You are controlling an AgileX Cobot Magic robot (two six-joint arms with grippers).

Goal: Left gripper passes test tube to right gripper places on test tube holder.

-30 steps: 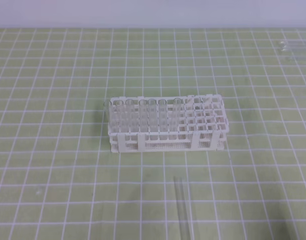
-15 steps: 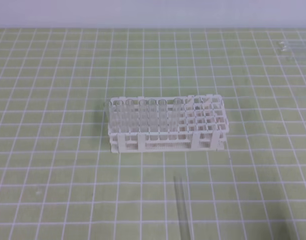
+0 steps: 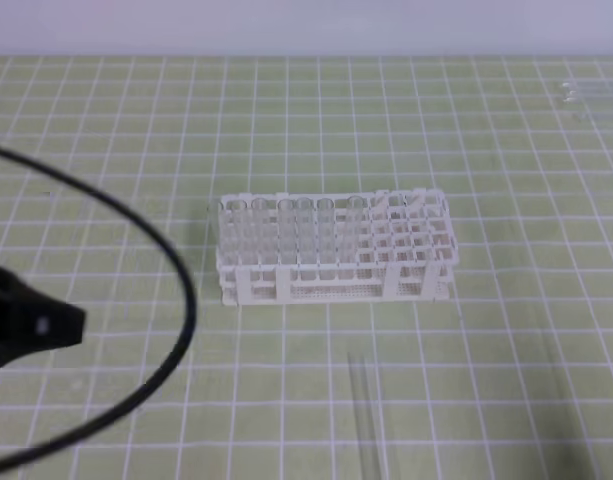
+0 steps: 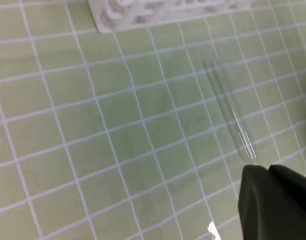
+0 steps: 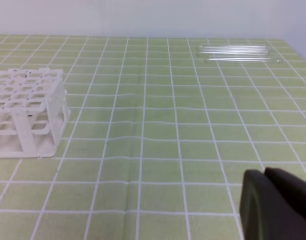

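Note:
The clear test tube [image 3: 364, 410] lies flat on the green grid mat in front of the white test tube holder [image 3: 331, 245], running off the bottom edge. The left wrist view shows the test tube [image 4: 227, 110] up and left of my left gripper [image 4: 265, 172], apart from it. The gripper's black jaws look pressed together and hold nothing. From the left edge of the high view, the left gripper [image 3: 78, 322] pokes in as a blurred black point with a looping cable. My right gripper [image 5: 262, 175] shows as dark jaws held together, far right of the holder [image 5: 25, 110].
Several clear tubes stand in the left half of the holder. Spare tubes [image 5: 237, 52] lie on the mat at the far right, also visible as tubes [image 3: 586, 95] in the high view. A black cable [image 3: 176, 300] arcs over the mat's left side.
A black arm end with its cable has come into the high view from the left. The test tube and the holder have not moved.

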